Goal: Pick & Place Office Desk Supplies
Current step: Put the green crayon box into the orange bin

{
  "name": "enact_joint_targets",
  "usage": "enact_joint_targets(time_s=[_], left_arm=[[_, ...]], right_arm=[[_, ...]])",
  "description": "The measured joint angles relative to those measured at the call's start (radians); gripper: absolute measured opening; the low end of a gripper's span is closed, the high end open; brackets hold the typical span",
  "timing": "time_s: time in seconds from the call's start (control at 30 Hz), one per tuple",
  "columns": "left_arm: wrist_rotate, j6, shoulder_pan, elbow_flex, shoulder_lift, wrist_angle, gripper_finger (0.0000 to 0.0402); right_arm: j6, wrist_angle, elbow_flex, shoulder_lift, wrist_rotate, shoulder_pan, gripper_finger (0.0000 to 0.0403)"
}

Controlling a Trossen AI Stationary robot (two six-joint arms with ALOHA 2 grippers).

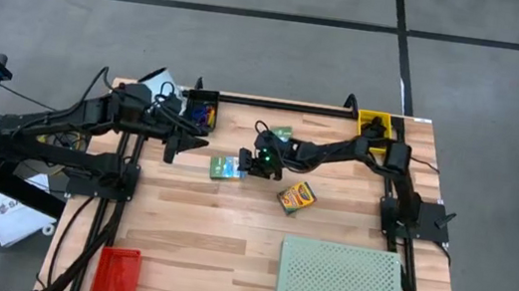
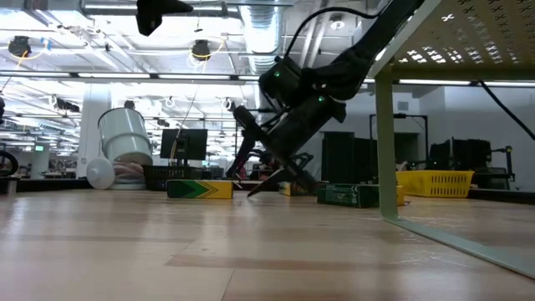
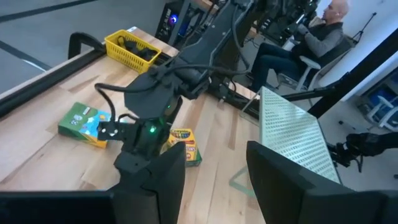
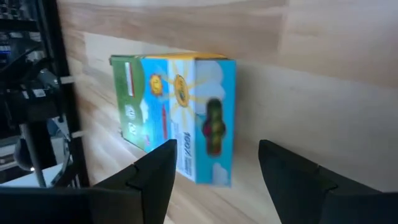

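Hovering spread-fingered, the right gripper (image 1: 242, 166) hides part of the green box (image 1: 224, 168); left gripper (image 1: 178, 142) also spread

Green-and-blue box (image 4: 177, 118) with a yellow sun; yellow-orange crayon box (image 1: 297, 198); pale green perforated board (image 1: 339, 287); red tray (image 1: 116, 273); yellow bin (image 3: 131, 50)

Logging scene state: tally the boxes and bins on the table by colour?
Green boxes: 2, one at the right gripper, one behind the right arm
Yellow-orange crayon box: 1
Yellow bin: 1
Red bin: 1
Black bin: 1
Total: 6
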Motion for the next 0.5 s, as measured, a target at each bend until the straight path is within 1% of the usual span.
enact_joint_targets(time_s=[0.23, 0.37, 0.5], left_arm=[[0.008, -0.014, 0.0, 0.0, 0.0, 0.008, 0.0164], [0.008, -0.033, 0.0, 0.0, 0.0, 0.021, 0.0164], [0.008, -0.038, 0.0, 0.0, 0.0, 0.021, 0.0164]], right_arm=[[-0.007, 0.118, -0.001, 0.006, 0.007, -0.003, 0.0223], [-0.005, 0.13, -0.001, 0.006, 0.006, -0.008, 0.022], [-0.008, 0.127, -0.001, 0.006, 0.003, -0.006, 0.0206]])
